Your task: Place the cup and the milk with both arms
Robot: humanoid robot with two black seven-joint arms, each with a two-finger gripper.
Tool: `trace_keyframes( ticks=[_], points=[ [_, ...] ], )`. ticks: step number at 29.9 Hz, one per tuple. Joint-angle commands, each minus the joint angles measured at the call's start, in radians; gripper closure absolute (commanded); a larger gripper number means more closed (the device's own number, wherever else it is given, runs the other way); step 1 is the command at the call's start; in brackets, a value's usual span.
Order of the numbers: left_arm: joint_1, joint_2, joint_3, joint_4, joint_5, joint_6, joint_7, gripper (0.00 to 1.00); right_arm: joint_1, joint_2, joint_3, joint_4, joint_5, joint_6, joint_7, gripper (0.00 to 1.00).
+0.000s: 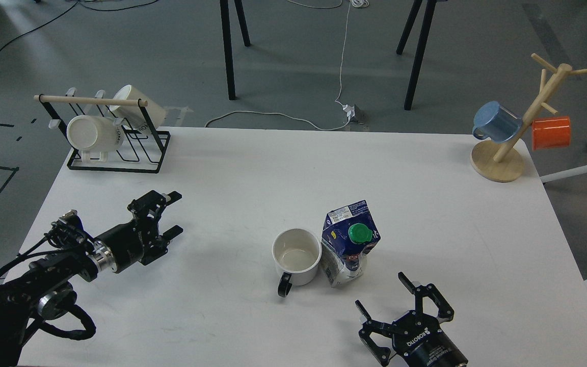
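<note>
Head view: both grippers open, empty — right gripper (382,293) just below-right of milk carton (348,243); mug (296,256) faces left gripper (174,214), farther off.

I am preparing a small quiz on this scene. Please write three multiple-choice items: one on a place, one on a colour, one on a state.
1. Where does the milk stand?
A. right beside the cup, on its right in the view
B. on the black wire rack
C. at the foot of the wooden mug tree

2. What colour is the milk's screw cap?
A. red
B. green
C. white

3. How are the two grippers?
A. both open, holding nothing
B. left shut on the cup
C. right shut on the milk

Answers: 1 A, cup and carton stand together mid-table. 2 B, the round cap is green. 3 A, the left gripper and right gripper show spread fingers, clear of both.
</note>
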Motion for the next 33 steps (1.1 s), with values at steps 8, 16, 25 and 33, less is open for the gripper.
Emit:
trace_keyframes(
  ticks=[8,16,25,33],
  points=[
    [0.0,0.001,-0.008,-0.001,-0.003,0.0,0.0,0.01,-0.041,-0.339,0.392,0.057,0.022,0.0,0.004,0.03],
    [-0.004,0.017,-0.063,-0.048,-0.012,0.0,0.0,0.01,0.342,-0.351,0.357,-0.044,0.004,0.0,0.001,0.03],
    [-0.068,0.07,-0.109,-0.093,-0.012,0.0,0.0,0.01,0.595,-0.185,0.159,-0.263,0.006,0.0,0.002,0.03],
    [-0.197,0.124,-0.189,-0.097,-0.012,0.0,0.0,0.01,0.592,-0.184,0.161,-0.299,0.006,0.0,0.004,0.03]
  ],
)
